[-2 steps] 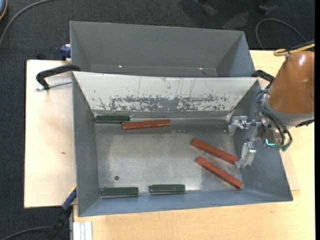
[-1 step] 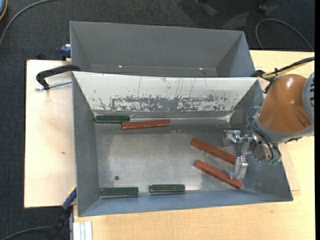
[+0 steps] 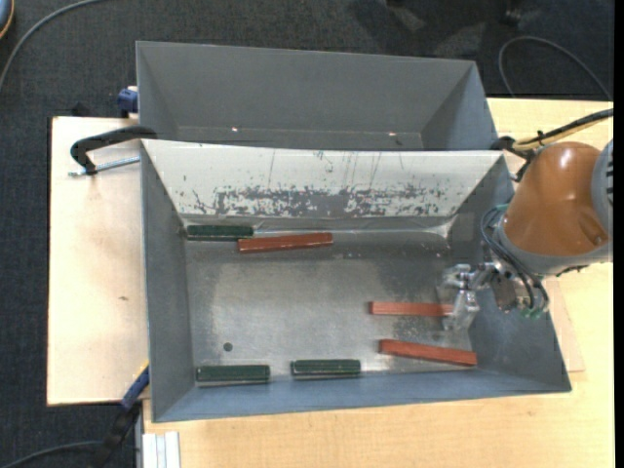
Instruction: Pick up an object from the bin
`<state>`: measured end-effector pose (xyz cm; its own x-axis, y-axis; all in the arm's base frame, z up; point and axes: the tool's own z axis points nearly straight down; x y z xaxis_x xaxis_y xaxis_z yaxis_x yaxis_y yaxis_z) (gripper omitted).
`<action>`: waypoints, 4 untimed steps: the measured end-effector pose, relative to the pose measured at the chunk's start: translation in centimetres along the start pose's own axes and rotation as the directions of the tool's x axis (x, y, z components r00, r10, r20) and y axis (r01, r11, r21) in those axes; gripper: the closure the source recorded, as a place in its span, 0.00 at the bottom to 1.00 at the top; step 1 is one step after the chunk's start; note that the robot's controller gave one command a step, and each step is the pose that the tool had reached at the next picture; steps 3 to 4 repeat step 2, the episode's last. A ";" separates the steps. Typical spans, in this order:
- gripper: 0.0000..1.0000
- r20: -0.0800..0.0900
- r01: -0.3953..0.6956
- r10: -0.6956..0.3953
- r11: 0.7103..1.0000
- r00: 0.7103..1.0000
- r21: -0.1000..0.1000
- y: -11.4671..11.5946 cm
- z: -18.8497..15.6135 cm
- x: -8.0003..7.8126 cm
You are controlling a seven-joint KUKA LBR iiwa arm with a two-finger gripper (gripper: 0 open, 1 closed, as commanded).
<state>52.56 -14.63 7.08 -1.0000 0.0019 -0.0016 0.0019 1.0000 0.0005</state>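
Your end effector sits at the bin's 4 o'clock, at the 3 o'clock end of a red bar; you cannot tell whether it is released or clenched. A second red bar lies just toward 6 o'clock.

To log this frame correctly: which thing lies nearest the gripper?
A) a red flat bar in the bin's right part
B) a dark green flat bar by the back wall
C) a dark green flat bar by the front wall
A: the gripper sits at the right end of a red flat bar.
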 end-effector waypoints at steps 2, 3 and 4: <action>1.00 0.011 0.334 -0.334 0.943 0.943 0.005 5.9 -19.7 -3.3; 1.00 0.011 0.334 -0.334 0.943 0.943 0.005 5.9 -19.7 -3.3; 1.00 0.011 0.334 -0.334 0.943 0.943 0.005 5.9 -19.7 -3.3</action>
